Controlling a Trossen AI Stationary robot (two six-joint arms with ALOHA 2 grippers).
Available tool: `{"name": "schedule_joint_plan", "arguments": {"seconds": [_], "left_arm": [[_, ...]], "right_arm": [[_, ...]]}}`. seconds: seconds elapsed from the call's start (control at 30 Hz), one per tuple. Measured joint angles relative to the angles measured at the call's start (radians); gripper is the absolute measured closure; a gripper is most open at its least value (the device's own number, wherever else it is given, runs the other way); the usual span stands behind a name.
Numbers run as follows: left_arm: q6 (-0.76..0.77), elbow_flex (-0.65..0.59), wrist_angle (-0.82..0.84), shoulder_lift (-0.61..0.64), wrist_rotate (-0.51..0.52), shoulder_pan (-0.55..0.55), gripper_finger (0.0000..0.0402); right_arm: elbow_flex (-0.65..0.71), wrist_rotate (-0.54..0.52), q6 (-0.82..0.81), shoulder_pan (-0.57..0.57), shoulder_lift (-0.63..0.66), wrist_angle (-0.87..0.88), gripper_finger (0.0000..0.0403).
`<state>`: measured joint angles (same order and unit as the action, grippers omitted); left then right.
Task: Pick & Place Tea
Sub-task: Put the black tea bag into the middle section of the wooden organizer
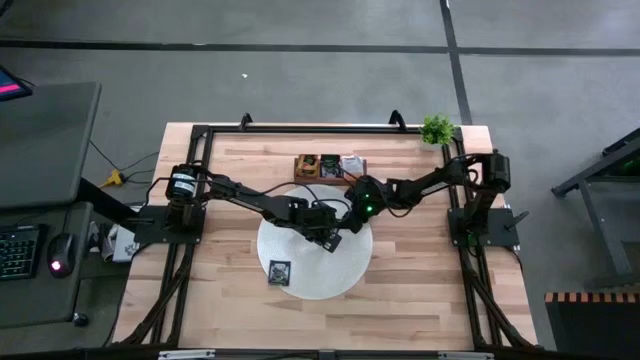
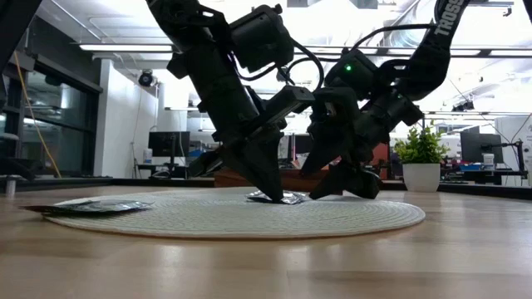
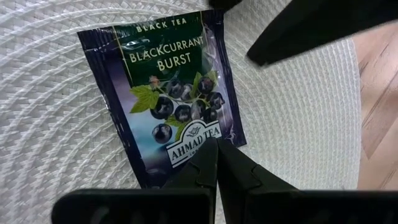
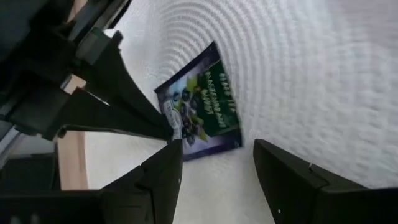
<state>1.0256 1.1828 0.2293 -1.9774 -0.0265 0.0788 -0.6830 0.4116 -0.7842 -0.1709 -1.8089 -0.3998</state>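
Under my left tool (image 3: 216, 149), tips pressed together, lies a blackcurrant sachet (image 3: 168, 93) on the mat (image 3: 50, 137); my right tool (image 4: 214, 162) stands apart just beside it.

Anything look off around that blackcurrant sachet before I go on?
Both grippers crowd one sachet. The left gripper, shut, presses its tips on the edge of the blackcurrant tea sachet on the white mat, while the open right gripper hovers close by. No damage shows on the sachet.
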Motion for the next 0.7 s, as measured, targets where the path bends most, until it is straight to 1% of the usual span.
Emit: {"name": "schedule_joint_plan", "arguments": {"seconds": [0.3, 0.5, 0.7], "left_arm": [[-0.003, 0.000, -0.002, 0.000, 0.008, 0.001, 0.0402], [-0.019, -0.001, -0.042, -0.001, 0.005, 0.007, 0.0402], [-0.046, -0.001, -0.058, -0.002, -0.020, 0.006, 0.0401]], "right_arm": [[-0.012, 0.019, 0.007, 0.008, -0.010, -0.007, 0.0210], [-0.011, 0.045, 0.081, 0.008, -0.012, -0.015, 0.0210], [-0.010, 0.030, 0.149, 0.008, -0.012, -0.015, 0.0211]]}}
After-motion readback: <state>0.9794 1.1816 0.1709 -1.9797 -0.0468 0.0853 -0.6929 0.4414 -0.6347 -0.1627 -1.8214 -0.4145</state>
